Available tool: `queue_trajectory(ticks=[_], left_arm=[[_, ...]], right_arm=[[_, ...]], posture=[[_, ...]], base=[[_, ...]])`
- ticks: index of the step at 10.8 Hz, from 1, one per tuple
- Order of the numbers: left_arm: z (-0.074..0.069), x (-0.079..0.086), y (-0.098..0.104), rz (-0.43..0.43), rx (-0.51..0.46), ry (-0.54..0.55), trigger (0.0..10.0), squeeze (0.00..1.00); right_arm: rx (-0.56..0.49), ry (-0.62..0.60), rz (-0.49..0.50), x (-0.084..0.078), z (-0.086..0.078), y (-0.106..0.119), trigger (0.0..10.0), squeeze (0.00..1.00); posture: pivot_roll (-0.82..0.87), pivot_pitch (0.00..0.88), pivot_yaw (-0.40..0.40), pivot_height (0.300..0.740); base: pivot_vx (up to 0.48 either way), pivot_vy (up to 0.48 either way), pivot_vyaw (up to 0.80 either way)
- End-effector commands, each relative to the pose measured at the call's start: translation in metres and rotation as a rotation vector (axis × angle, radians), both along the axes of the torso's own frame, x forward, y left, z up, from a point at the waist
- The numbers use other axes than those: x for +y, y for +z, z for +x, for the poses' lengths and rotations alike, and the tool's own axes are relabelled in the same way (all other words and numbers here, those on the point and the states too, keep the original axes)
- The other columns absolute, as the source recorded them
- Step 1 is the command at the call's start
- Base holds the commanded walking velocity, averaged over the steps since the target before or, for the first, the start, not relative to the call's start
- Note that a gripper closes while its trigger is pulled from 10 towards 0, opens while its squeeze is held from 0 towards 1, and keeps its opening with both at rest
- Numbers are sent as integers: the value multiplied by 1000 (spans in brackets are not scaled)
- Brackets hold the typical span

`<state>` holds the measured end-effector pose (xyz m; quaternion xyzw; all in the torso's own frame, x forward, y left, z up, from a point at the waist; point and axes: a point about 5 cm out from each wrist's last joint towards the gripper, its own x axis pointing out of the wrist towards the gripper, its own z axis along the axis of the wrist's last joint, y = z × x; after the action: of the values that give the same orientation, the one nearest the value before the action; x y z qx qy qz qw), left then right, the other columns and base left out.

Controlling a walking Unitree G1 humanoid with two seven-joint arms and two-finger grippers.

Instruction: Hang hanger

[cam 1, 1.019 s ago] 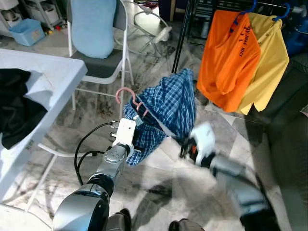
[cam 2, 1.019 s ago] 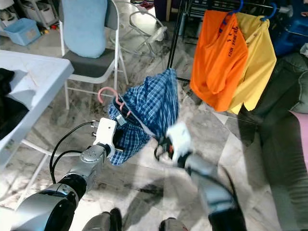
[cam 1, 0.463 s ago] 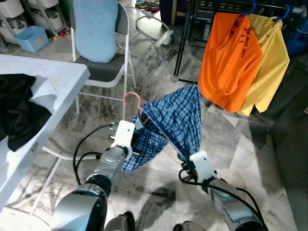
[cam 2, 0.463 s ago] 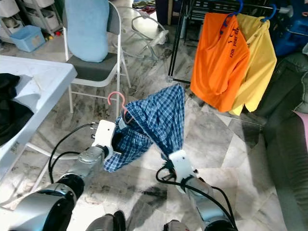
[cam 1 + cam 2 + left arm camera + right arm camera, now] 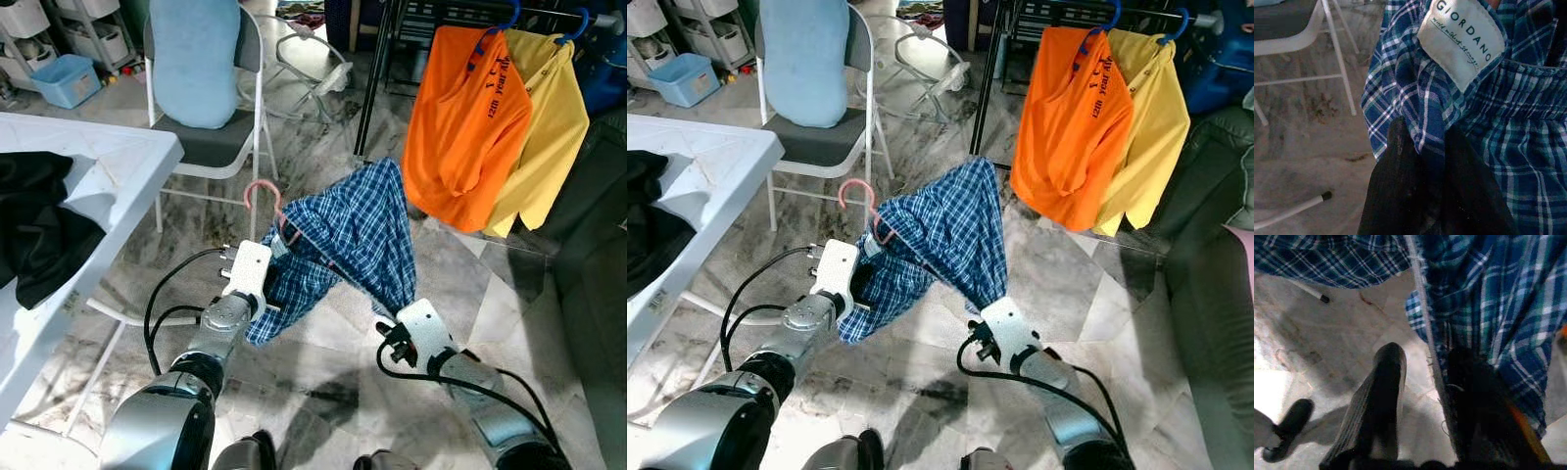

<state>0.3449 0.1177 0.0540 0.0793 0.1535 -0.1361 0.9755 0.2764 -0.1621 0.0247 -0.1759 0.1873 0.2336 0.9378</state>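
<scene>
A pair of blue plaid shorts (image 5: 343, 230) hangs on a pink hanger whose hook (image 5: 260, 193) sticks up above the waistband. My left gripper (image 5: 1422, 132) is shut on the waistband fabric just under the white label (image 5: 1462, 41), holding shorts and hanger above the floor. The shorts' lower end hangs down to my right gripper (image 5: 1422, 357), which is open. The shorts' hem runs between its fingers, and fabric lies against one finger (image 5: 1474, 401). Up and to the right stands the black clothes rack (image 5: 372, 78).
An orange shirt (image 5: 460, 117) and a yellow shirt (image 5: 549, 117) hang on blue hangers on the rack. A folding chair (image 5: 211, 137) with a light blue cushion stands at the back left. At left, a white table (image 5: 108, 157) carries a black garment. A dark sofa (image 5: 588, 274) borders the right.
My right arm has come down from beside the shorts to under their lower end and shifted a little right. The left gripper keeps hold of the waistband; the view has shifted slightly.
</scene>
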Motion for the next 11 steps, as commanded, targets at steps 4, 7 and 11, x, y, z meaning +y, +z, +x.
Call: queue_trajectory(ticks=[4,7,11], left_arm=[[12,3,20,19,-104,12,0,0],[11,2,19,39,-111,0,0,0],[7,0,24,223,-228,-158,0,0]], right_arm=[[-255,-54,213,-3,2,36,10000,1000],[-261,11,200,5,0,37,10000,1000],[-215,110,63,-9,-4,34,10000,1000]], posture=[[-250,129,71,740],[-254,125,68,740],[-251,116,60,740]], base=[[0,0,0],[0,0,0],[0,0,0]])
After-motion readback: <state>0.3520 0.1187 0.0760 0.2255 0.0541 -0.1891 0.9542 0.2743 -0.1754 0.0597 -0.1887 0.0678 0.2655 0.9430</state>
